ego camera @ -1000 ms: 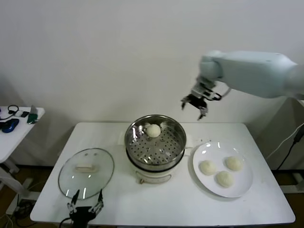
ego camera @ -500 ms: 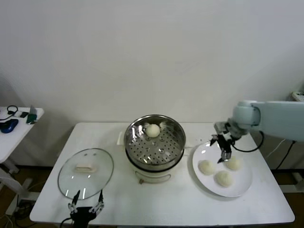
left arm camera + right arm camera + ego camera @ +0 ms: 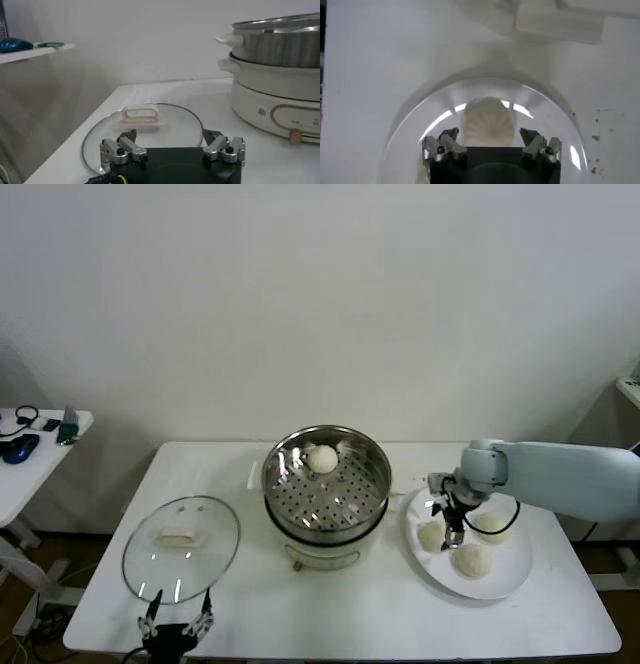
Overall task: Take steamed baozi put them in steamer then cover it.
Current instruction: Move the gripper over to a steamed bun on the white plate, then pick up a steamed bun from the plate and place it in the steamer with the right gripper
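The steamer (image 3: 325, 489) stands open at the table's middle with one baozi (image 3: 322, 458) on its perforated tray. Three baozi lie on the white plate (image 3: 508, 580) to its right: a near-left one (image 3: 431, 536), a front one (image 3: 471, 560) and a far one (image 3: 493, 526). My right gripper (image 3: 446, 527) is low over the near-left baozi. In the right wrist view it (image 3: 490, 138) is open, with that baozi (image 3: 488, 121) between and just beyond the fingertips. The cover (image 3: 181, 534) lies flat on the table to the left. My left gripper (image 3: 176, 622) is open and empty at the front edge, just before the cover (image 3: 142, 126).
The steamer's white base (image 3: 272, 107) shows to one side in the left wrist view. A small side table (image 3: 30, 446) with headphones and small items stands at the far left. A wall is close behind the table.
My right arm swung from high behind the steamer down to the plate and now sits low over the near-left baozi. The left arm and the cover stay still.
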Available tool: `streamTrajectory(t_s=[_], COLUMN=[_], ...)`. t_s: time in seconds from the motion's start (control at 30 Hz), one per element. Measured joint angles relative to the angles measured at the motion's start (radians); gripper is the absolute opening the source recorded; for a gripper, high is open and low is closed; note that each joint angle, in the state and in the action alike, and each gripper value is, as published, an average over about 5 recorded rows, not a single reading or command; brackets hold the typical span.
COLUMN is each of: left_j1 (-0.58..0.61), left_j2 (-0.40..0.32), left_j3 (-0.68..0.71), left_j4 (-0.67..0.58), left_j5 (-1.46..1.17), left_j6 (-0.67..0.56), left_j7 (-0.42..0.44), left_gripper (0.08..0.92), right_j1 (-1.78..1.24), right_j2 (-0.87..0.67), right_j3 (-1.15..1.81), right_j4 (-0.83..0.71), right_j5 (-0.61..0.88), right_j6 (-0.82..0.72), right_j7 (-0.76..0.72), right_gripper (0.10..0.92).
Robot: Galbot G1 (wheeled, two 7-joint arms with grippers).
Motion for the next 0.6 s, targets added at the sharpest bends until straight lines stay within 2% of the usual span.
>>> streamTrajectory(t_s=[0.2,0.6], left_j1=[0.003,0.017], left_j2=[0.002,0.002], left_j3=[-0.001,0.004], left_j4=[-0.004,-0.028], left_j5=[0.0,0.003], left_j6=[-0.001,-0.003], left_j7=[-0.001,-0.002], left_gripper=[0.823,0.823], right_j1=[-0.029,0.083], right_j2=[0.009,-0.007], right_j3=[0.02,-0.028], right_j4=[-0.02,0.019], right_j5=[-0.018,-0.015], right_j6=[-0.013,0.002], right_j7=[0.001,-0.045], right_gripper=[0.706,0.653])
